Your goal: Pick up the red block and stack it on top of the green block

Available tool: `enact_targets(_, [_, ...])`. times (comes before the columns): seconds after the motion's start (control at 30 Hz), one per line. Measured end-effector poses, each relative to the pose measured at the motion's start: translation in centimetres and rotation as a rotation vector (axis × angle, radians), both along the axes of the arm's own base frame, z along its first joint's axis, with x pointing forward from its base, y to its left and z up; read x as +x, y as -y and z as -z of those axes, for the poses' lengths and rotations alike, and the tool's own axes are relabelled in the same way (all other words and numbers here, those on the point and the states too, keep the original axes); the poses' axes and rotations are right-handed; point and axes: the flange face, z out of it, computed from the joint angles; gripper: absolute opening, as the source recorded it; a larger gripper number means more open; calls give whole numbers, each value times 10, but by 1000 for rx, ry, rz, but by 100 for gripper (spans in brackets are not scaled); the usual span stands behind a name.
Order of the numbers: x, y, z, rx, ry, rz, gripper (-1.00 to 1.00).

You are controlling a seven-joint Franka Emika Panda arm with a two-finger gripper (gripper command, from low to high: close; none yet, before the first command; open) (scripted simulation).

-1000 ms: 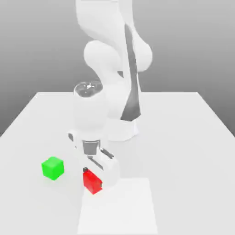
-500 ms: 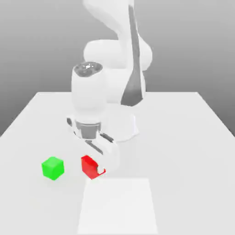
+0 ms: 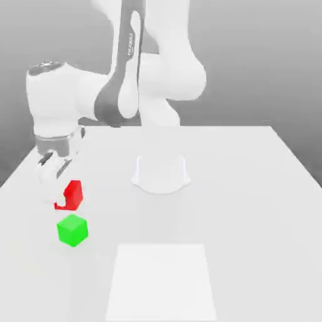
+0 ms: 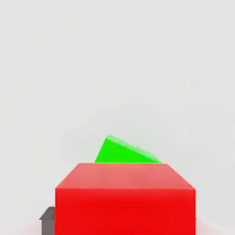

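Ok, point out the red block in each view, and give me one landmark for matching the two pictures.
Exterior view: the red block hangs in the shut gripper at the exterior view's left, just above the green block.
Hand view: the red block fills the foreground, close to the camera.
Shared landmark: the green block, partly hidden behind the red block in the hand view.

A glossy white robot arm point(image 3: 160, 69) of rounded, tube-like segments stands on a round white base point(image 3: 160, 173) at the table's far side. Dark grey panels run along the joints between its shells, and one upper grey strip carries small white lettering. A silvery cap tops the wrist housing point(image 3: 53, 100) at the exterior view's left, above a grey metallic collar and a white gripper point(image 3: 55, 188).
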Motion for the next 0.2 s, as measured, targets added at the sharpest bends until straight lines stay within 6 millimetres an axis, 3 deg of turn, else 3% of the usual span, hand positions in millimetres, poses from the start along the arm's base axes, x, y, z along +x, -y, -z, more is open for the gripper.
enact_targets(0.07, [-1, -1, 18, 0, 0, 1, -100])
enact_targets(0.1, [-1, -1, 23, 0, 0, 1, 100])
enact_targets(0.2, [-1, -1, 23, 0, 0, -1, 100])
